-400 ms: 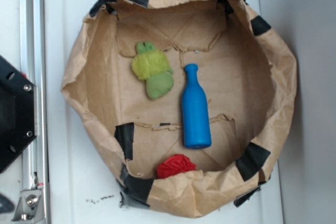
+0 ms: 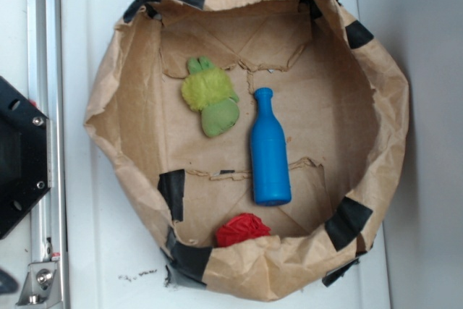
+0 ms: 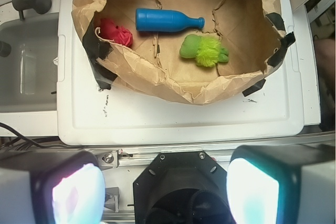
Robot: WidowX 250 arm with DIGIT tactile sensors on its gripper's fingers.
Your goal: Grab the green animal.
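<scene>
Centrally, a white table carries a crumpled brown paper basket patched with black tape. Inside it, a blue bottle lies with its neck toward the top of the exterior frame. Just left of the neck lies the green animal, its long axis running from upper left to lower right, fuzzy yellow-green end with two bumps uppermost, smooth olive end lowest. A small red ball sits against the bottom wall. In the wrist view the gripper hangs off the table's near edge, well apart from the basket, fingers spread wide, holding nothing.
</scene>
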